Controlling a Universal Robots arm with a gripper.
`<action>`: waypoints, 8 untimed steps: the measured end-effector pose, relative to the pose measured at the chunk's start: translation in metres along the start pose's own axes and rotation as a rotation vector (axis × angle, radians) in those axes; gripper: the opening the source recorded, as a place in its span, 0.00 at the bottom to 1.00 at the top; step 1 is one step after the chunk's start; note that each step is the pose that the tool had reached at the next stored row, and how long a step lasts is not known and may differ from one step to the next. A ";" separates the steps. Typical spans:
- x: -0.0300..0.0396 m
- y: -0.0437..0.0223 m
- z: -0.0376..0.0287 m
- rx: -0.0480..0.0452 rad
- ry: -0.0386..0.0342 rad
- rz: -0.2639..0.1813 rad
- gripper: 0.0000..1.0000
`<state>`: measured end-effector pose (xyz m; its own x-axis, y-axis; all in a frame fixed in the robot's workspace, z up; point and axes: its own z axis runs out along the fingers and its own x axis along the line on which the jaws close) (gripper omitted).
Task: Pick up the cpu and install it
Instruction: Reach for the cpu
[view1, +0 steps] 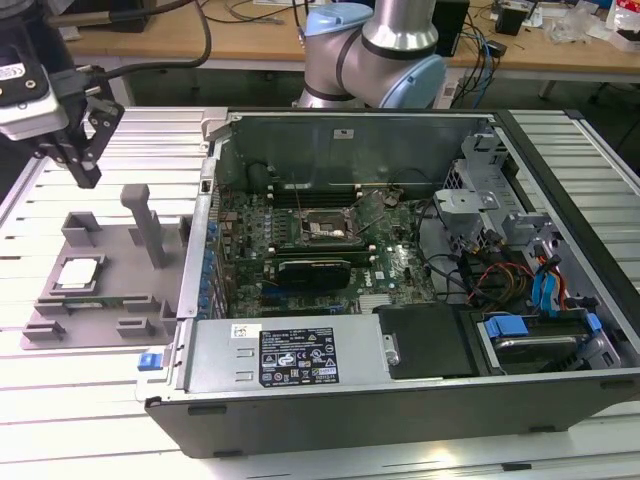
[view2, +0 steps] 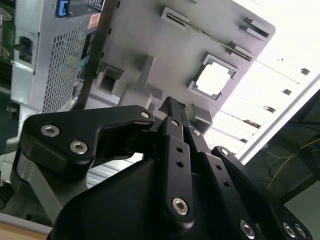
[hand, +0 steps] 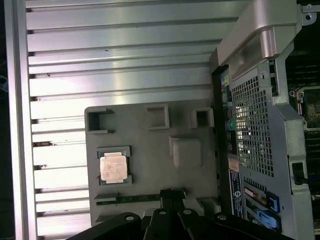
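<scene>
A table (view1: 100, 420) of silver metal slats fills the scene, with a wooden workbench (view1: 250, 40) and cables behind it. An open computer case (view1: 400, 420) lies on the table, its circuit board facing up and a square socket (view1: 325, 230) near the board's middle. The robot arm's base (view1: 390, 50) stands behind the case.

Just beside the case, on the exterior view's left, sits a grey plastic tray (view1: 110, 300) with several pockets and an upright post (view1: 148, 225). The cpu (view1: 78, 272) lies flat in one square pocket of this tray, silver top up; it also shows in the first wrist view (hand: 113, 166) and the second wrist view (view2: 214, 80).

The gripper (view1: 85, 172) hangs in the air above the far end of the tray, well clear of the cpu and touching nothing. Its black fingers (view2: 172, 107) seem drawn together, with nothing held between them. In the first wrist view the gripper (hand: 172, 192) points at the tray, with the cpu's pocket off to one side.
</scene>
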<state>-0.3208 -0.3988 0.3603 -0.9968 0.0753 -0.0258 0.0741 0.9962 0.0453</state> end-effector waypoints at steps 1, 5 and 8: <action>0.0020 -0.0002 0.0015 0.0000 0.0000 0.000 0.11; 0.0103 -0.0013 0.0115 0.0000 0.0001 0.000 0.11; 0.0131 -0.0010 0.0179 0.0000 0.0000 0.000 0.11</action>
<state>-0.3334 -0.3981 0.3420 -0.9968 0.0753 -0.0257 0.0741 0.9962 0.0453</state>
